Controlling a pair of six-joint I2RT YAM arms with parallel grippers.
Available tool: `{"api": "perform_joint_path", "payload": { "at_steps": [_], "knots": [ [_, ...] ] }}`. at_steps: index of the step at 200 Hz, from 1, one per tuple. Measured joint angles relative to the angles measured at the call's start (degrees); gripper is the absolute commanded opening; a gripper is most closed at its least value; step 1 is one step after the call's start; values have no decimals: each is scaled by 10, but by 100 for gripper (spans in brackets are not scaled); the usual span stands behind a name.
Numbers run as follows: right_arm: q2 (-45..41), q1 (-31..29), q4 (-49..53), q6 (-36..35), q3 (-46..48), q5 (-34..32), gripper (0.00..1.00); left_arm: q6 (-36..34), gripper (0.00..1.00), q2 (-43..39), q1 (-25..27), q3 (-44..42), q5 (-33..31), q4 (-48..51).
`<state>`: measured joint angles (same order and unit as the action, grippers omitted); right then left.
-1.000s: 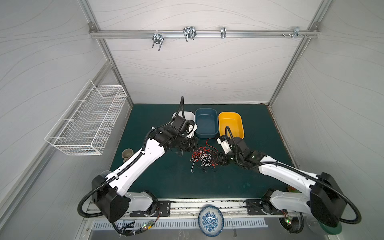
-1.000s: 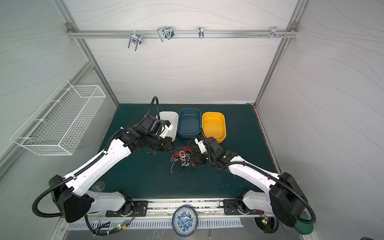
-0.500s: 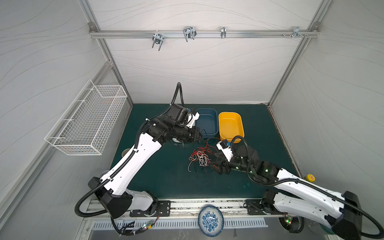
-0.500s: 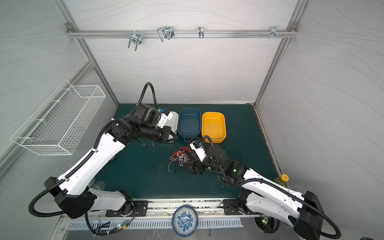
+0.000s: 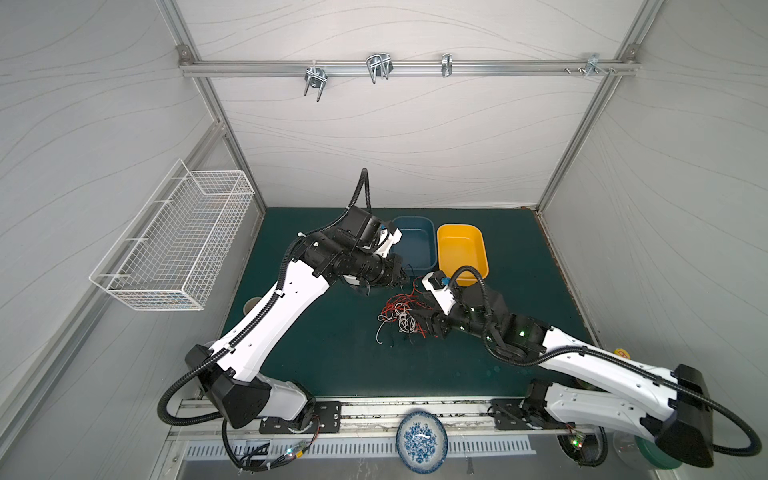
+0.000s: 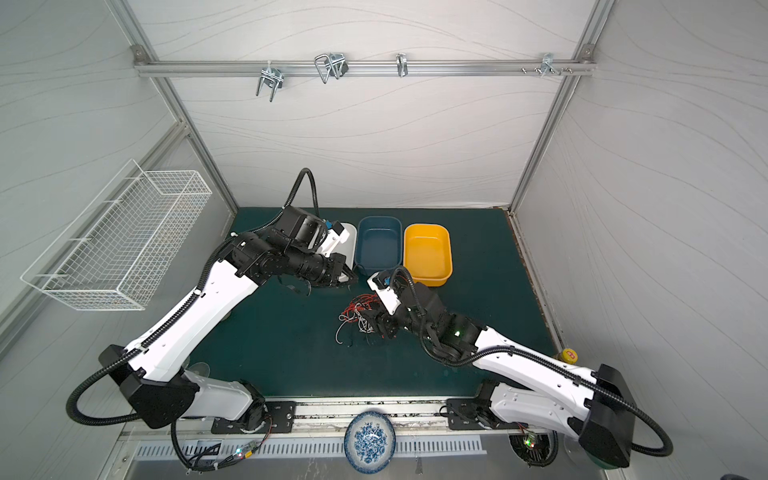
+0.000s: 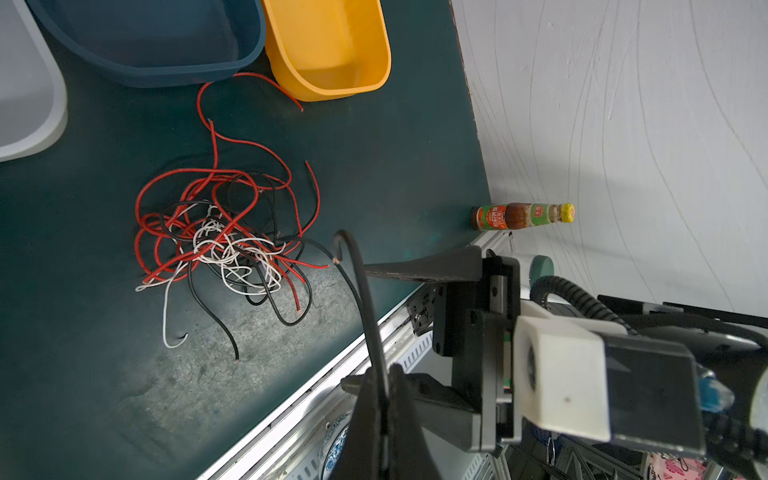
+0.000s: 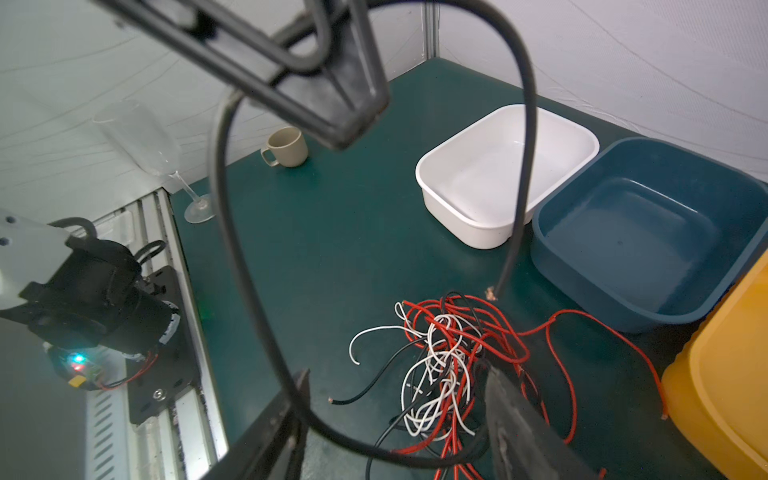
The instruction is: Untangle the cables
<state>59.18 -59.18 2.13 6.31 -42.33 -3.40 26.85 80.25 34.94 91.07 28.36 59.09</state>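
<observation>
L grip: clamped on one black cable, held up off the mat nr the white tray.
R grip: jaws apart, low at the pile's edge. The held black loop runs between them, unpinched.
Cables: red/white/black knot on the mat in front of the trays. One red strand trails toward the blue tray.
Risk, drag: can't tell if the black loop's low end is threaded in the knot. If so, a hard pull by L prob. lifts or tightens the whole clump.
Risk, slip: wire is thin and smooth, so a sideways tug may slide it out of L's pinch.
Risk, wrong grab: R closing here could take several strands, or the held loop itself, so both arms fight over one wire.
Risk, snag: the bare tip dangles nr the tray rims and may hook one.
Risk, clash: the two grips sit v. close, so any swing could knock fingers.
</observation>
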Motion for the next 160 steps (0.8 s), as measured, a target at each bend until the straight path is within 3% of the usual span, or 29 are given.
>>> {"api": "perform_joint_path", "payload": {
  "at_steps": [11,21,60,88,160],
  "knots": [
    [6,0,-4,-6,0,-4,28,0,0,0,0,0,1,0],
    [10,0,-8,-3,0,-6,20,1,0,-1,0,0,2,0],
    [17,0,-11,-1,-1,-6,0,-1,0,-6,0,-2,3,0],
    [17,0,-11,2,-1,-6,0,-9,0,-8,0,-2,-3,3],
    [-38,0,34,3,-1,-41,0,-52,59,-43,-35,-47,-62,-5]
  ]
}}
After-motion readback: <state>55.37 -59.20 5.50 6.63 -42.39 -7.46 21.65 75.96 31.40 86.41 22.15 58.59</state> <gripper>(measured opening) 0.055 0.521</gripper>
